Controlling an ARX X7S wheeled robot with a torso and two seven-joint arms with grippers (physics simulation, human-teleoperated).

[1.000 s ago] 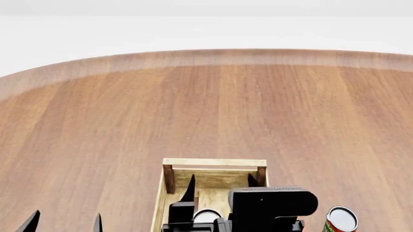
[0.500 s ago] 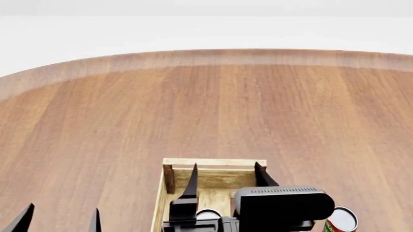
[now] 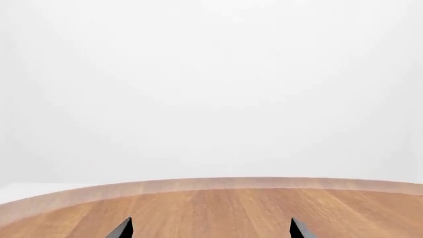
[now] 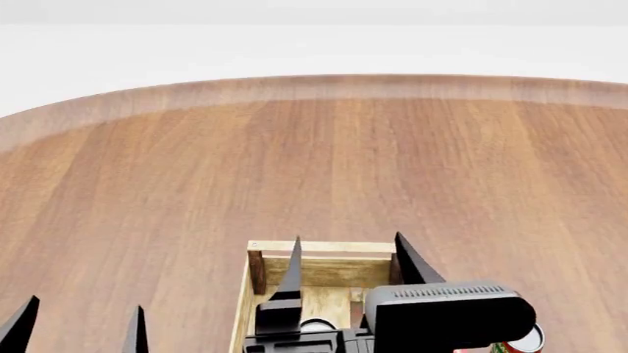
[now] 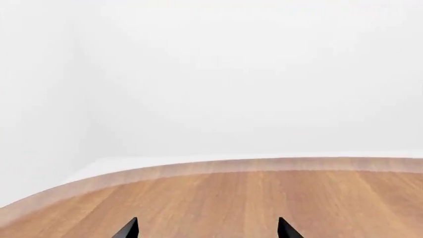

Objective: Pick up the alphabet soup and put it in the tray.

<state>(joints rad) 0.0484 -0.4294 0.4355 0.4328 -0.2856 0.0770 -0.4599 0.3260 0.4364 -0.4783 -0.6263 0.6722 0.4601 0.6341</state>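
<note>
Resting inside the tray (image 4: 257, 273), between the spread jaws of the right gripper (image 4: 348, 265), with only a sliver of pale lid visible: the alphabet soup (image 4: 316, 324). Judged rigid, smooth-walled, moderately heavy; best gripped across the cylinder's mid-height. Left gripper (image 4: 79, 327) likewise released, idle above the bench (image 4: 314, 162)

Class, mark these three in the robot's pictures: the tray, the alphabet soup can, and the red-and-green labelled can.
tray (image 4: 324, 248), head view, on its far end rail.
alphabet soup (image 4: 316, 324), head view, on the visible sliver of its pale top, inside the tray.
red-and-green labelled can (image 4: 530, 340), head view, on its silver lid edge.
</note>
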